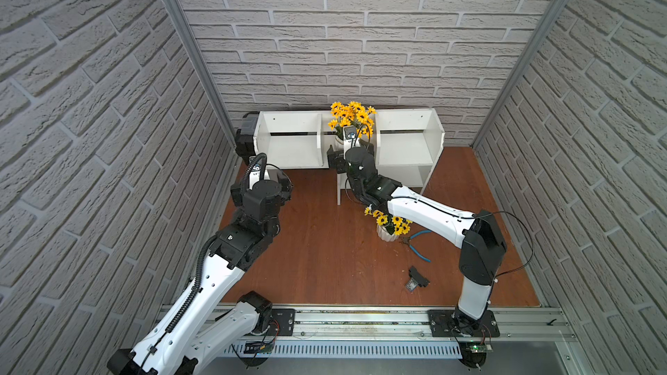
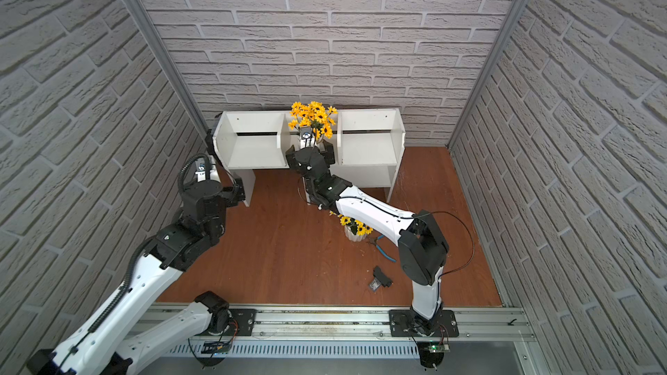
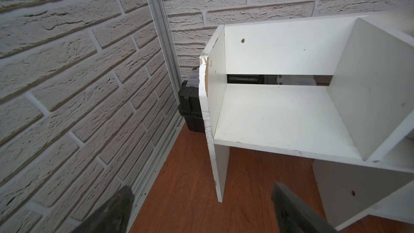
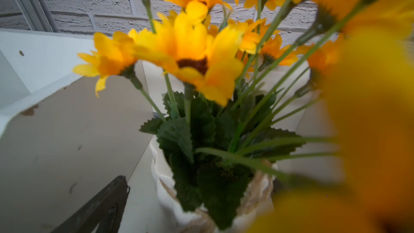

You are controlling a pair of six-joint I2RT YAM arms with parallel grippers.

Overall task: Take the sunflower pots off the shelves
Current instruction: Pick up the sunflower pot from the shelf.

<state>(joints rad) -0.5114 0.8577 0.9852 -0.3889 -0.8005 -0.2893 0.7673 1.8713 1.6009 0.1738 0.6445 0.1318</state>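
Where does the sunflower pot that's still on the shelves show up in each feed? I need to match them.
In a top view: the sunflower pot stands in the middle compartment, upper centre of the picture.
In a top view: same compartment, a little left of centre.
Left wrist: not in it.
Right wrist: close up, filling the centre.
Shared landmark: the white shelves, in all four.

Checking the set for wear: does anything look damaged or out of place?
The shelf end panel by the black box has a chipped, peeling front edge. Blue-handled pliers and a small black part lie loose on the floor near one pot.
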